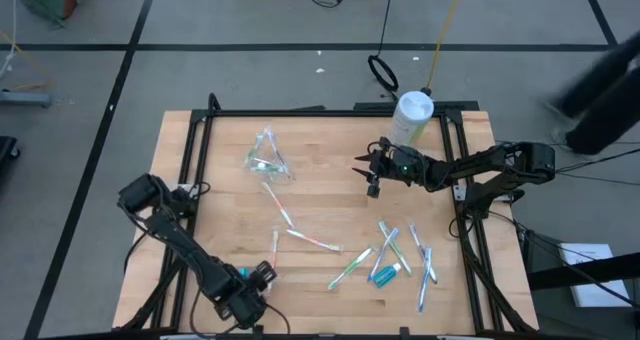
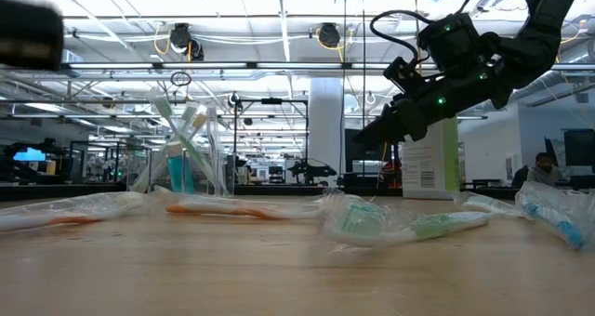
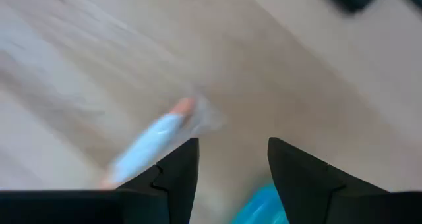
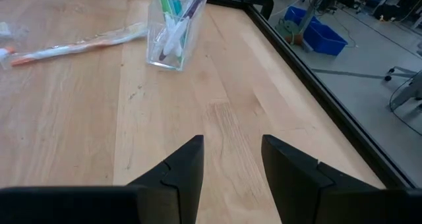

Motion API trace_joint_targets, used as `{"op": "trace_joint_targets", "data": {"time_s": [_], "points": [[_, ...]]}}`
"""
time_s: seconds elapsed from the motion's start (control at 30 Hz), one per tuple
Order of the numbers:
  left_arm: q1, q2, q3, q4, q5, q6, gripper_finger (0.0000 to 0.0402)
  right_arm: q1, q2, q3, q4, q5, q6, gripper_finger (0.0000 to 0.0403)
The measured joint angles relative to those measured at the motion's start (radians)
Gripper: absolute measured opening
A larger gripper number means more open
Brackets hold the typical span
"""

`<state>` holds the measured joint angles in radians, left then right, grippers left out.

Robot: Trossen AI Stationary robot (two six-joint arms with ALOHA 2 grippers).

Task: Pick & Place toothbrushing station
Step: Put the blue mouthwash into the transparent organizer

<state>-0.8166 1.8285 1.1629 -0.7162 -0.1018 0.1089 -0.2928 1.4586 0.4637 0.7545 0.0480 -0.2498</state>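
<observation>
The clear plastic cup (image 1: 265, 160) stands upright on the wooden table at the far left, with toothbrushes and a blue tube sticking out of it; it also shows in the right wrist view (image 4: 173, 28) and the low view (image 2: 186, 158). My right gripper (image 1: 370, 172) is open and empty, raised above the table (image 2: 400, 121) to the right of the cup, its fingers pointing toward it. My left gripper (image 1: 255, 280) is open near the table's front edge, over a wrapped toothbrush (image 3: 155, 138) and a small blue tube (image 3: 264, 204).
A white canister with a green label (image 1: 411, 115) stands at the far edge behind my right gripper. Several wrapped toothbrushes and a blue tube (image 1: 385, 260) lie loose at the front right, others (image 1: 285, 220) in the middle. A black frame (image 1: 330, 111) rims the table.
</observation>
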Motion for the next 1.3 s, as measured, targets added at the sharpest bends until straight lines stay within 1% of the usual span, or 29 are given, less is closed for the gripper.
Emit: {"op": "trace_joint_targets", "data": {"time_s": [0.07,0.13,0.2,0.27,0.37,0.43,0.5,0.63,0.7,0.83,1.07,1.3], "points": [[0.008,-0.008,0.034,-0.077,-0.060,0.090,0.0188,0.000,0.000,0.000,0.003,0.000,-0.002,0.0144],[0.018,-0.008,0.072,-0.156,-0.099,0.130,0.0188,0.000,0.000,0.000,0.008,0.001,-0.016,0.0144],[0.027,-0.009,0.108,-0.217,-0.105,0.140,0.0189,0.000,0.000,0.000,0.013,0.001,-0.033,0.0144],[0.027,-0.009,0.133,-0.250,-0.086,0.131,0.0189,0.000,0.000,0.000,0.012,0.001,-0.048,0.0144],[0.011,-0.010,0.142,-0.244,0.019,0.093,0.0188,0.000,0.000,0.000,0.012,0.001,-0.050,0.0144],[-0.009,-0.010,0.142,-0.231,0.077,0.102,0.0189,0.000,0.000,0.000,0.011,0.001,-0.050,0.0144],[-0.030,-0.009,0.141,-0.228,0.074,0.128,0.0188,0.000,0.000,0.000,0.011,0.002,-0.047,0.0144],[-0.056,-0.006,0.140,-0.229,0.016,0.131,0.0188,0.000,0.000,0.000,0.004,0.002,-0.016,0.0144],[-0.059,0.007,0.140,-0.225,0.015,0.123,0.0188,0.000,0.000,0.000,-0.006,0.002,0.005,0.0144],[-0.070,0.041,0.139,-0.231,0.030,0.164,0.0188,0.000,0.000,0.000,-0.034,0.001,0.048,0.0144],[-0.083,0.061,0.131,-0.282,0.019,0.176,0.0188,0.000,0.000,0.000,-0.035,0.001,0.055,0.0144],[-0.080,0.061,0.085,-0.232,0.023,0.212,0.0188,0.000,0.000,0.000,-0.033,0.002,0.051,0.0144]]}}
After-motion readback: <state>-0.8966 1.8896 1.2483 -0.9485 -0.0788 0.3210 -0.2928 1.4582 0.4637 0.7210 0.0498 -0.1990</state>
